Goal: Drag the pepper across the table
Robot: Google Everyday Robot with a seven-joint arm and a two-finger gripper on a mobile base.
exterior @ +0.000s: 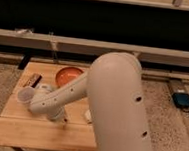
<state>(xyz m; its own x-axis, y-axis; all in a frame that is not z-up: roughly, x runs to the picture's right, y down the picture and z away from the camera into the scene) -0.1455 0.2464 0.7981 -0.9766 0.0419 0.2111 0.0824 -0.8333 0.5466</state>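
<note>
Pepper: not made out from this position. The robot's white arm (60,99) lies across the middle of the table (32,132) and covers whatever is beneath it.

Gripper (62,118): only a small dark tip shows below the lower edge of the forearm, low over the table's middle. This tip is probably the gripper, though it could be something lying on the wood. The claw is partly open; whether it is grasping anything cannot be told.

Table: light wooden plank top with visible slat lines. The near half is bare wood.

Items on the far half:
- Orange bowl (68,76), round, at the far edge and just beyond the arm.
- Dark brown bar (34,79), to the left of the bowl and lying at a slant.
- White cup (25,94), near the left edge, just beside the end of the forearm.
- Small white object (87,115), in the crook of the arm on the right side. Its nature is unclear.

Surroundings: speckled floor on both sides. A blue device (184,100) with a cable lies on the floor, well apart to the right.
</note>
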